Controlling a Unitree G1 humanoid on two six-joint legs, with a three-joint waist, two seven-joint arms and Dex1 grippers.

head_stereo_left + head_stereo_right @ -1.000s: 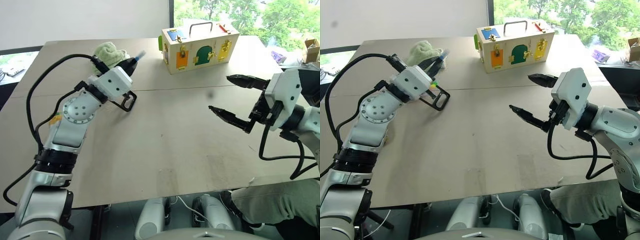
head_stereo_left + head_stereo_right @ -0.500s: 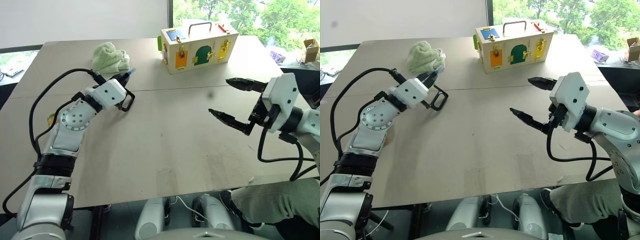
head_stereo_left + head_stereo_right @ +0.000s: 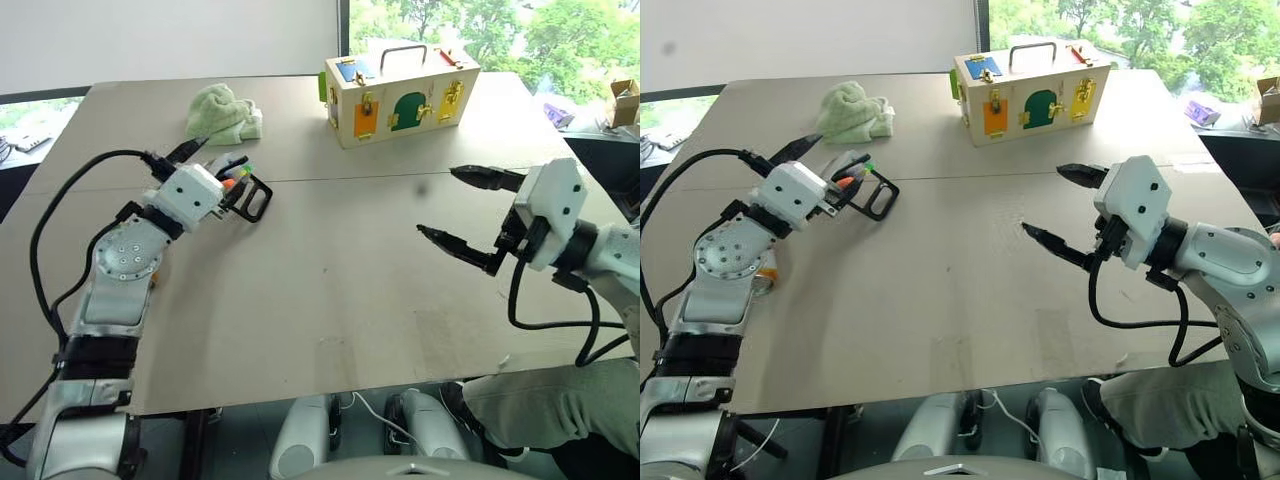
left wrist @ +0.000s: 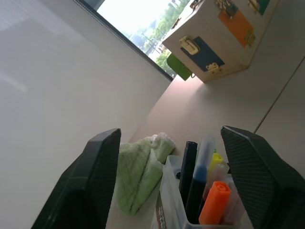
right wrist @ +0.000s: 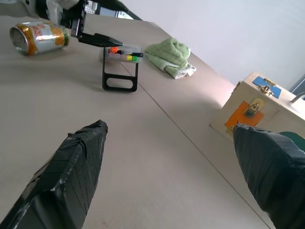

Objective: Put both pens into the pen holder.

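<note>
The right gripper (image 3: 462, 208) hangs with its black fingers spread and empty. Farther off, the left gripper (image 3: 836, 166) is released around the clear plastic pen holder (image 5: 123, 53), where the black-barrelled pens (image 4: 206, 183) appear already seated; little seems left.

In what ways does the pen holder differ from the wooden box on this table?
The pen holder is small clear plastic with a black loop frame; the wooden box is much larger, with coloured doors. The holder has pens in it and sits between the fingers of the open left gripper; the box stands apart. Both rest on the table.
</note>
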